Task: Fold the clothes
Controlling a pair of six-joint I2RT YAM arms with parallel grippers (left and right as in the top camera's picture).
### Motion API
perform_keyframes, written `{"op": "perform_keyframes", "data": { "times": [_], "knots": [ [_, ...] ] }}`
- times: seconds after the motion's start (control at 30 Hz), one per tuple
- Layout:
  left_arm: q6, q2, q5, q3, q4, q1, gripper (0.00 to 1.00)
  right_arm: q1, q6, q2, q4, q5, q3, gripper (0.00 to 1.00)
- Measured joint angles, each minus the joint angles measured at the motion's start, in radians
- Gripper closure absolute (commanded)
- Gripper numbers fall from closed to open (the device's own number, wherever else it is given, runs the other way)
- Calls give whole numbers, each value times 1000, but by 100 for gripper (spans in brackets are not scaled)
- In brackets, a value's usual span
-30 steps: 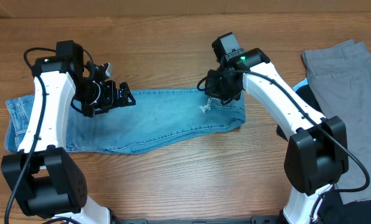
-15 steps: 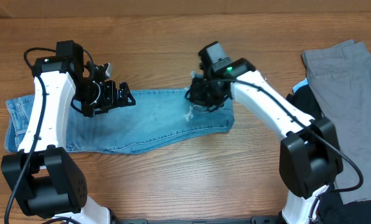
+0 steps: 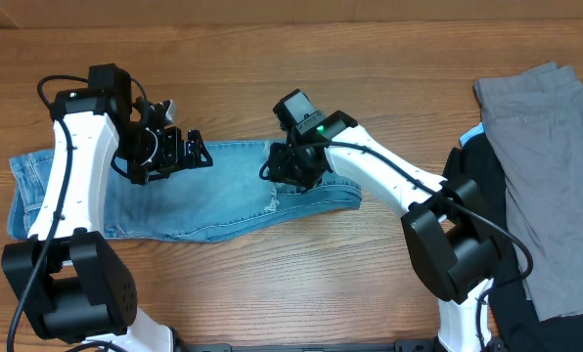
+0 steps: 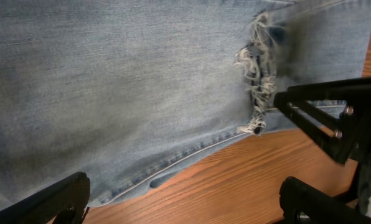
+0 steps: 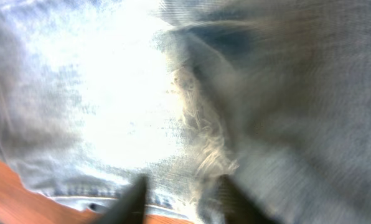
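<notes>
The light blue denim jeans [image 3: 213, 200] lie left of centre on the wooden table [image 3: 272, 59], frayed leg hem [image 3: 275, 201] doubled leftward under the right gripper [image 3: 293, 172], fingers apart, seemingly to release it; left gripper [image 3: 187, 152] hovers wide open

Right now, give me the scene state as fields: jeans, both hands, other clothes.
jeans: flat across table, right end folded back leftward, frayed hem on top
left hand: open, over the jeans' upper edge, holding nothing
right hand: fingers apart, low over the folded end
other clothes: grey garment lying on black garment, far right, apart from jeans
</notes>
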Motion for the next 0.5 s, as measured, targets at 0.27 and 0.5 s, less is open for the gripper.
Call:
{"op": "perform_keyframes", "data": {
  "times": [0.27,0.5],
  "knots": [
    [0,0,-10,0,-2,0,0,-19,-20,0,-118,-4,35,36],
    [0,0,-13,0,-2,0,0,-193,-122,-23,-329,-5,224,61]
  ]
}}
